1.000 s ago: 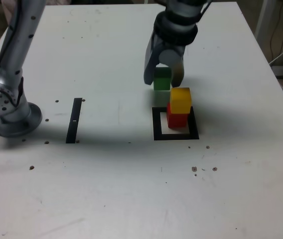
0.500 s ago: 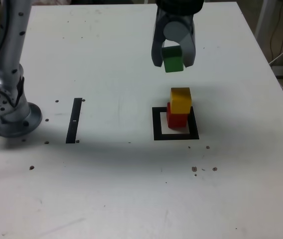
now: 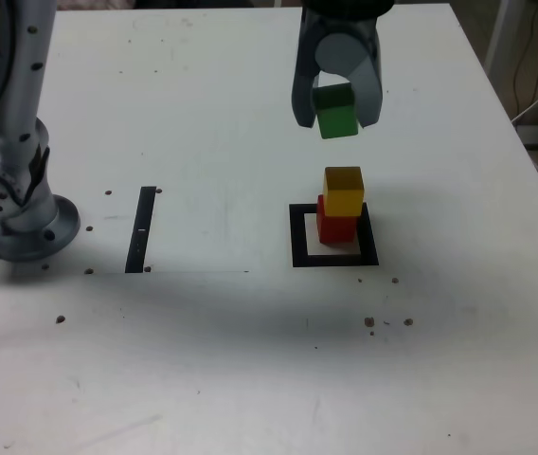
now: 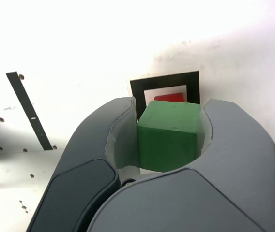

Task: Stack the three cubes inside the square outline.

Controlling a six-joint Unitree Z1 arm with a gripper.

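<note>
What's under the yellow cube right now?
The red cube, standing within the square outline. Its top is covered by the yellow cube, so how squarely they meet can't be seen.

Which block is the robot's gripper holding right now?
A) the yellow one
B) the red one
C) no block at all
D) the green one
D: the green block sits between the gripper's two fingers, while the yellow block rests on the red block inside the black square outline.
</note>
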